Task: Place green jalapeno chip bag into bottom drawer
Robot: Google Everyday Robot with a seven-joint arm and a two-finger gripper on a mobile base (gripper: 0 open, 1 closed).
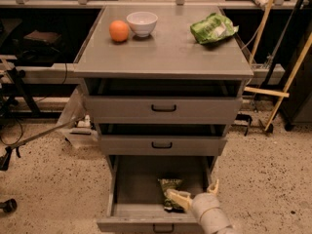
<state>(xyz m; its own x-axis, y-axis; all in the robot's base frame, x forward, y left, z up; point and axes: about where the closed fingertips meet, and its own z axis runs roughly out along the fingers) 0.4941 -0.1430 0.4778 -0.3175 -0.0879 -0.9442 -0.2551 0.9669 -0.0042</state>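
The green jalapeno chip bag (169, 189) is olive-green and lies flat on the floor of the bottom drawer (127, 211), which is pulled out, its black handle at the front edge. My gripper (195, 193) hangs over the drawer's right front part. Its jaws are spread open. The left fingertip (176, 197) is over the bag's near end, and the right one points up beside the drawer's right wall. Nothing is held between them. The arm's grey wrist covers the drawer's front right corner.
The two upper drawers (163, 108) are slightly open. On the cabinet top (165, 52) sit an orange (119, 30), a white bowl (142, 23) and a brighter green bag (213, 28). Wooden poles (287, 82) lean at the right; cables and a plastic bag (73, 118) lie at the left.
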